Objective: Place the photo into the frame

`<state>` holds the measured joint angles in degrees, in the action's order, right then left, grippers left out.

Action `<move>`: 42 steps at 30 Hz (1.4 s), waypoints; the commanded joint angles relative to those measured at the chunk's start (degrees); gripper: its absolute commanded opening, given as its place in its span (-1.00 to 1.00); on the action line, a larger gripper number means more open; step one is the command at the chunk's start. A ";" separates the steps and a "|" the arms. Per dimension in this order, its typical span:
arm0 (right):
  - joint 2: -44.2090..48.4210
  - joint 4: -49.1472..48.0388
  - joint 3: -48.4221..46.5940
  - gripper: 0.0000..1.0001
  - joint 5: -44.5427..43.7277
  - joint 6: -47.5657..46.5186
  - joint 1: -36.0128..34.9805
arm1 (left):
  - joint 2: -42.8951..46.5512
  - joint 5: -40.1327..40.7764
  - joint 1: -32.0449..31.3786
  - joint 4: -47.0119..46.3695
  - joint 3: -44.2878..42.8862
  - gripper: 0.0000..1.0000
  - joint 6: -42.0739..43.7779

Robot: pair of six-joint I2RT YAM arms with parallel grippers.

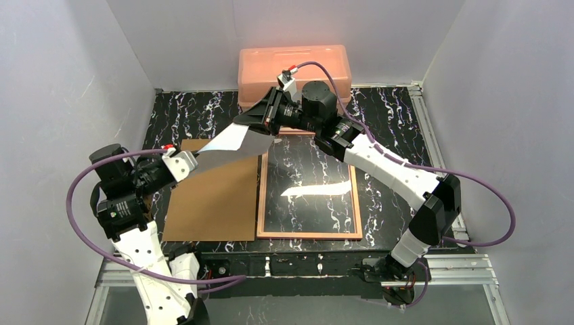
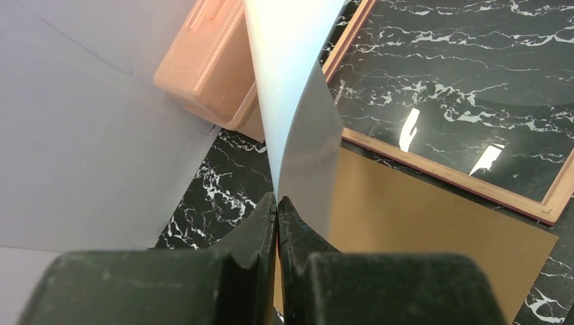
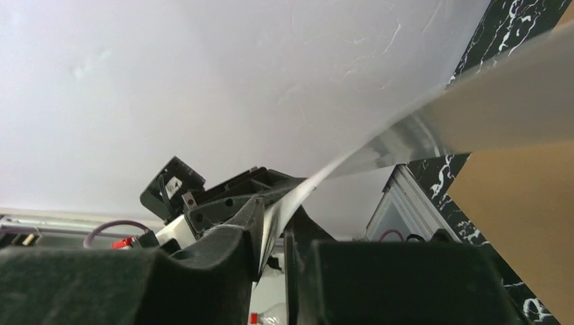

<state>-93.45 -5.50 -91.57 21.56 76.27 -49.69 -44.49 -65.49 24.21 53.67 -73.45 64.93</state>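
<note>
**Photo Held Aloft Between Two Claws, Frame Lies Open Below**

A black, white-veined marble surface (image 1: pixel 196 115) carries everything, walled in by plain white panels. Flat on its middle lies the frame (image 1: pixel 308 235), its thin pinkish-tan border around a clear pane through which the marble pattern and a streak of glare show. Just beside the frame's left edge lies a plain brown backing board (image 1: pixel 216 203), also flat. A salmon-pink lidded box (image 1: pixel 294 64) stands at the far edge of the surface, against the back wall.

The photo (image 1: pixel 233 145) is not in the frame. It hangs in the air as a twisted, bowed sheet, pale reverse showing, and runs on a slant from near left to far right above the board's far corner and close to the frame's far left corner.

The left claw (image 2: pixel 277 203) grips the sheet's near end: in the left wrist view its dark fingers are pressed together with the paper's edge pinched between them. The right claw (image 3: pixel 271 237) is at the far end of the photo, in front of the box. In the right wrist view the sheet passes between its fingers, which stand slightly apart; whether they pinch the paper or merely flank it cannot be told.
</note>
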 commanded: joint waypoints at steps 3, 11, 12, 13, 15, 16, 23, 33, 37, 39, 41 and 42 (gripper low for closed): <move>2.80 0.51 0.58 -0.07 7.16 -6.47 0.39 | 0.95 -0.59 -0.21 0.68 0.76 -1.00 -0.50; 10.88 30.03 -7.21 0.79 18.03 -53.95 8.77 | 1.81 -1.80 -0.21 0.56 0.33 -1.00 -0.28; 13.66 33.70 -7.25 0.88 15.62 -60.71 8.77 | 1.66 -2.22 -0.21 0.56 0.02 -1.00 -0.55; 15.80 34.69 -6.29 0.94 13.61 -65.27 8.78 | 1.48 -2.50 -0.21 0.60 -0.36 -1.00 -0.94; 18.95 36.52 -4.25 0.97 9.26 -74.16 8.82 | 1.06 -3.14 -0.21 0.56 -1.34 -1.00 -1.77; 19.99 37.23 -3.40 0.97 8.61 -77.25 8.81 | 0.86 -3.32 -0.21 0.53 -1.74 -1.00 -2.20; 23.31 34.83 2.93 0.97 14.99 -93.04 8.53 | 1.29 -4.06 -0.21 0.51 -3.46 -1.00 -3.58; 24.86 25.70 13.64 0.97 6.14 -92.61 -5.78 | 1.52 -4.25 -0.21 0.43 -5.04 -1.00 -4.11; 26.98 20.08 19.28 0.97 -0.10 -91.53 -11.60 | 1.24 -4.03 -0.21 0.41 -5.53 -1.00 -4.01; 27.77 17.17 21.48 0.96 -3.18 -90.94 -13.65 | 1.19 -3.94 -0.21 0.43 -5.48 -1.00 -4.09; 28.17 14.34 23.28 0.94 -6.62 -90.75 -15.09 | 1.35 -3.89 -0.21 0.47 -5.25 -1.00 -3.82; 28.27 13.04 24.15 0.91 -9.52 -90.56 -15.69 | 1.54 -3.91 -0.21 0.47 -5.11 -1.00 -3.73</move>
<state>-67.79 18.26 -69.60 21.96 -15.05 -63.29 -43.20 -67.55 24.18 53.80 -77.49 61.45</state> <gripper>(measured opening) 0.977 0.009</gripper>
